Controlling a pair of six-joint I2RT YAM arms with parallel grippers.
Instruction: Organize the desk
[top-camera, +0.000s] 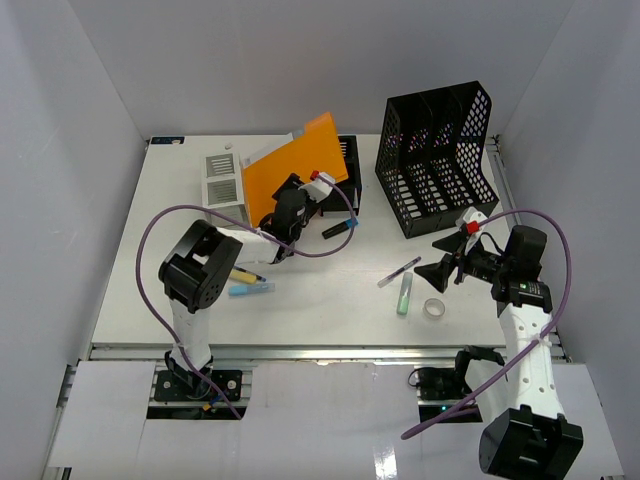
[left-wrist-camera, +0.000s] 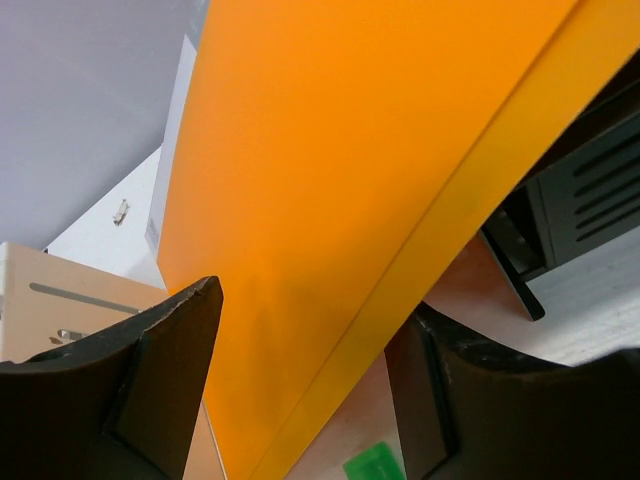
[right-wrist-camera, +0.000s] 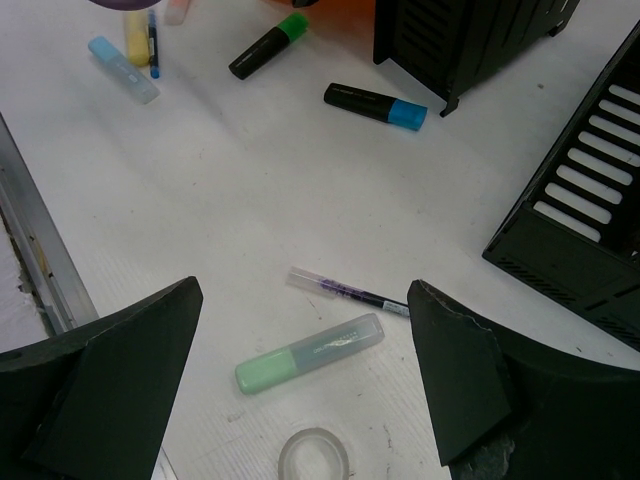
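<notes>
Right fingers (right-wrist-camera: 110, 390) hang spread wide and empty above a green highlighter (right-wrist-camera: 310, 352), pen (right-wrist-camera: 350, 292) and tape ring (right-wrist-camera: 314, 456) on the white counter (right-wrist-camera: 250, 180) spreading beneath both arms. Left fingers (left-wrist-camera: 160, 380) straddle the tilted orange folder (left-wrist-camera: 330, 180); whether they pinch it, I cannot tell.

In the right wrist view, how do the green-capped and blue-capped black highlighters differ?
Cap: the green-capped highlighter ends in green, the blue-capped highlighter in blue.
Pose: the green-capped one slants up toward its cap, while the blue-capped one tilts slightly down toward its cap.
Place: the blue-capped one lies close to the corner of the black tray, and the green-capped one lies further left.
Both have black bodies and lie flat on the desk.
</notes>
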